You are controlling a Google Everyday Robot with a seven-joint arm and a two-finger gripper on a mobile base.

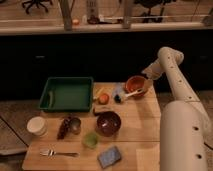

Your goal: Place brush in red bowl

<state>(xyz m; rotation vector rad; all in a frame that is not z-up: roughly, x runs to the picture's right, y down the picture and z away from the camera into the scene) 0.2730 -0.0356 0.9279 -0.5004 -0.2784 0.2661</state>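
Brush (131, 93) rests tilted at the front rim of the red bowl (136, 84), at the far right of the wooden surface (139, 120). Its slim white handle leans on the rim, and its dark bluish head appears to sit just outside on the surface, though the dim view makes that hard to confirm. The end effector (146, 75) hovers at the bowl's far right edge, close to the handle's upper end; whether it is clenched on the handle or has released it cannot be told from this view. By its look the brush is light and stiff, a thin plastic stick with a heavier bristle end, so it would tip toward the head if taken too far back. The smooth handle may slip or roll. A hold across the handle's middle, a little toward the head, seems the safest, since the bristles would give way and offer no firm purchase. With the head seemingly outside the rim, the placing looks unfinished. Left of the bowl lie an orange fruit (103, 98) and a green tray (66, 93), while a metal fork (59, 153) lies well apart at the near left edge.
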